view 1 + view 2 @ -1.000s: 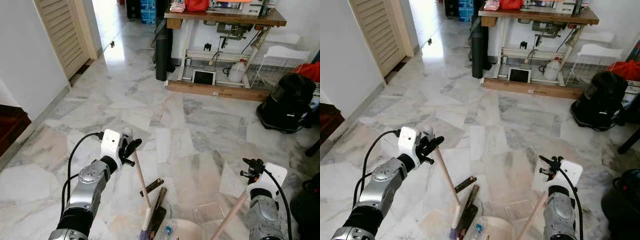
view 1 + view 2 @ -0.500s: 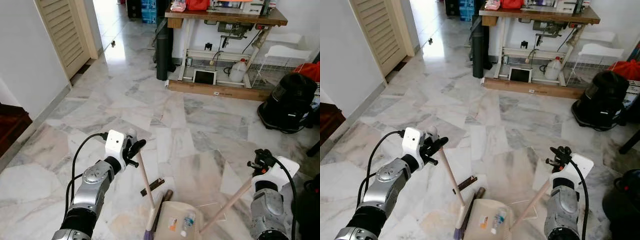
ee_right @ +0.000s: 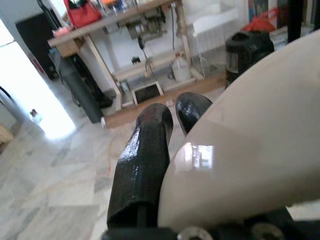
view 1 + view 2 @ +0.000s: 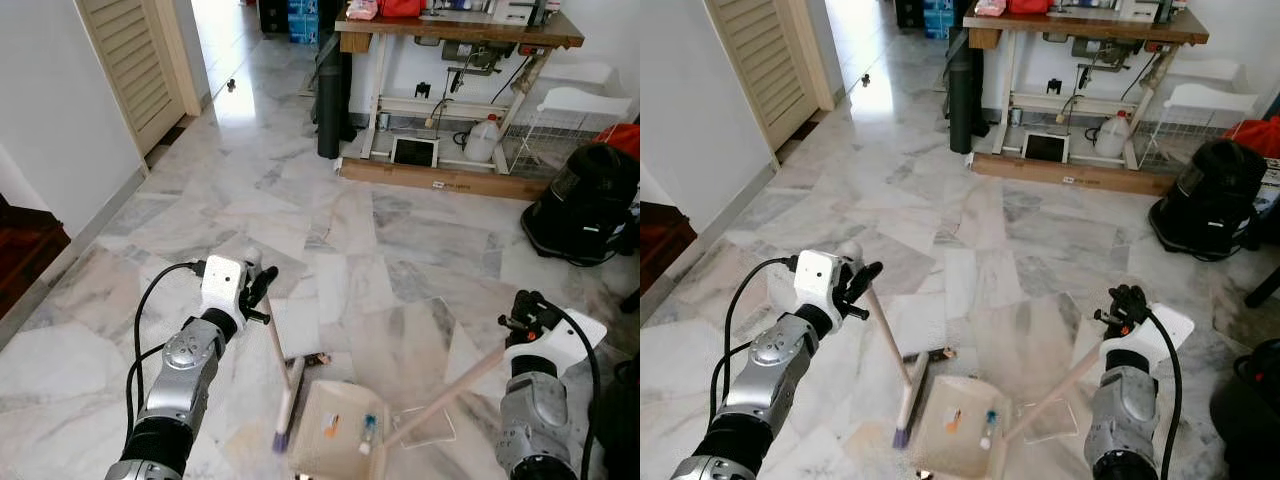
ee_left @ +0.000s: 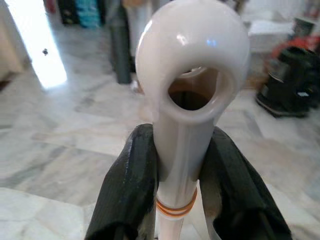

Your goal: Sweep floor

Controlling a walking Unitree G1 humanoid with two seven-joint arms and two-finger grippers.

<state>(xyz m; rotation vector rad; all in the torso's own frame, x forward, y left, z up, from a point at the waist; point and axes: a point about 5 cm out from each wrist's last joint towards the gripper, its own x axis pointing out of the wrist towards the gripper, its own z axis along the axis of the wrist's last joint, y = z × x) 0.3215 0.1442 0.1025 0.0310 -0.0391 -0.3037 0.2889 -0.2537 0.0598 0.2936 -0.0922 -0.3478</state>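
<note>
Currently the broom (image 4: 281, 385) is gripped near the white cap of its handle by the left gripper (image 4: 254, 290), whose fingers (image 5: 131, 190) are clamped on either side of the shaft. The brush head rests on the marble floor (image 4: 330, 230), just beside the left edge of the dustpan (image 4: 335, 440). The dustpan's long wooden handle is clenched by the right gripper (image 4: 1122, 303), and the pan is held over the floor with a few small bits of litter (image 4: 366, 433) already inside. A small dark scrap (image 4: 318, 358) is seen on the floor near the pan's far edge, close to the broom shaft.

For this step to be done well, the pan's lip is best kept pressed flat against the floor so that nothing slips beneath it. The brush should be drawn in short, low strokes toward the open mouth, with the remaining scrap approached from behind. The broom handle should be kept clear of the pan handle, and the pan held steady while each stroke is made.
</note>
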